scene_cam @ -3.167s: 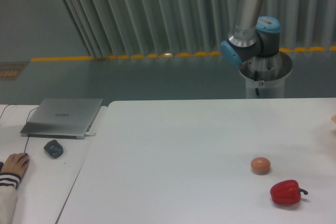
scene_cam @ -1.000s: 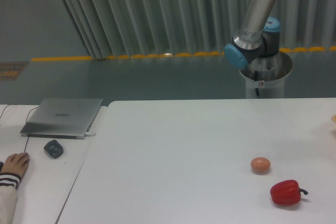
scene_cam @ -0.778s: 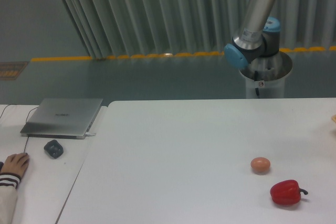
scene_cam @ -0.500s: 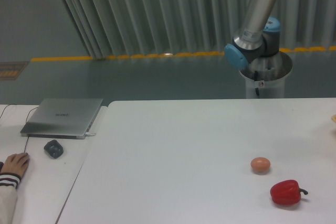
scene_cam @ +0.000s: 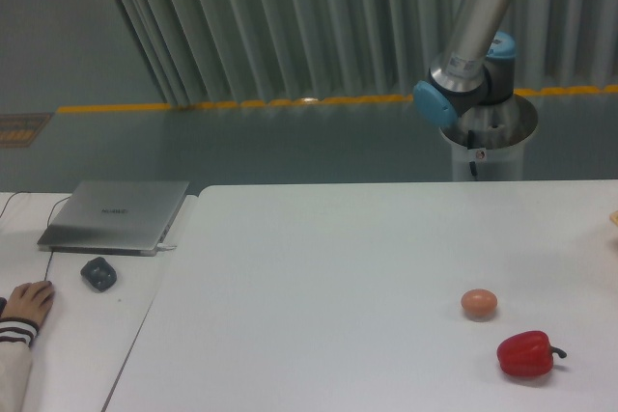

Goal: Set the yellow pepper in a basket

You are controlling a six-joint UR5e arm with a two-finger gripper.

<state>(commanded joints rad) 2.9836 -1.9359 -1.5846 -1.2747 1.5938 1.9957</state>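
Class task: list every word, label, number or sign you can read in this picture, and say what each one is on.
No text can be read.
Laptop lid: a small mark, too blurred to read.
Robot base: a small sticker, too small to read.
Floor sign at far left: blurred, unreadable.

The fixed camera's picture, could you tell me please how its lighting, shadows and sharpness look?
Fixed camera: soft, even light with a cool greenish cast; the white table looks slightly washed out. The red pepper and the orange-brown ball cast only faint, short shadows. The whole frame is mildly soft and low in detail; no strong glare. The pincer is out of frame.
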